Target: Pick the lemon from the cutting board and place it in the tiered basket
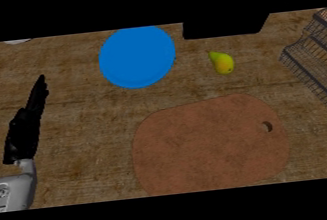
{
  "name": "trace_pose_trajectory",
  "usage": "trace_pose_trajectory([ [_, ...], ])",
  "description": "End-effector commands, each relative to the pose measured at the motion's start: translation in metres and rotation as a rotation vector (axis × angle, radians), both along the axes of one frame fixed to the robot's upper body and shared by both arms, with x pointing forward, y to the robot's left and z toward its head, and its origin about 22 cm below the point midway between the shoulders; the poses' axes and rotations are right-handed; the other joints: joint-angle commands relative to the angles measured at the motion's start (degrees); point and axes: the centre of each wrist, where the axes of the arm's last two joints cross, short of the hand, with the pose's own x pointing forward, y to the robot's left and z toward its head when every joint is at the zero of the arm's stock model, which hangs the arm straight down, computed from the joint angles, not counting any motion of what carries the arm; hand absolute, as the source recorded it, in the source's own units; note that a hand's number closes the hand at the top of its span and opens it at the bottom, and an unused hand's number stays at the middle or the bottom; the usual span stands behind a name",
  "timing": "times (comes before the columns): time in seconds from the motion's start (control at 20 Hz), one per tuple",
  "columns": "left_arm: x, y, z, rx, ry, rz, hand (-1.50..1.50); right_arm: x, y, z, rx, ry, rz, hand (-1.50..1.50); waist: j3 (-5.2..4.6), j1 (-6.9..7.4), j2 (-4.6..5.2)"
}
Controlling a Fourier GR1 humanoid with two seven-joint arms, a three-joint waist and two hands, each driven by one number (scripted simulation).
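Note:
A brown cutting board (pixel 211 144) with a hole near its right edge lies at the middle of the counter, and nothing sits on it. No lemon shows anywhere. The dark wire tiered basket (pixel 323 60) stands at the right edge, partly cut off. My left hand (pixel 27 124) rests at the left side with its fingers straight and pointing away, holding nothing. My right hand is out of the picture.
A blue plate (pixel 137 57) lies beyond the board at the back. A yellow-green pear (pixel 222 62) sits on the counter between the plate and the basket. A black box (pixel 224 26) stands at the far edge, and a pale rim (pixel 17 42) shows at the top left.

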Motion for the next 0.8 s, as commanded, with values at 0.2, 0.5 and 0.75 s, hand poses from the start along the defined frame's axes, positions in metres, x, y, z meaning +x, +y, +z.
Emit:
trace_pose_trajectory([
  [0.2, -0.001, -0.007, 0.004, -0.005, 0.014, 0.009, 0.00, -0.010, -0.030, -0.009, 0.106, 0.050, -0.032, 1.50, 0.05, -0.47, -0.10],
  [0.5, -0.013, -0.007, 0.002, -0.001, 0.007, 0.009, 0.00, -0.024, -0.047, -0.025, 0.214, 0.017, 0.016, 1.50, 0.06, -0.74, -0.30],
  [0.75, -0.010, 0.007, -0.012, 0.005, 0.009, 0.021, 0.00, -0.035, -0.052, -0.038, 0.411, -0.119, -0.018, 1.50, 0.05, -1.39, -0.33],
])
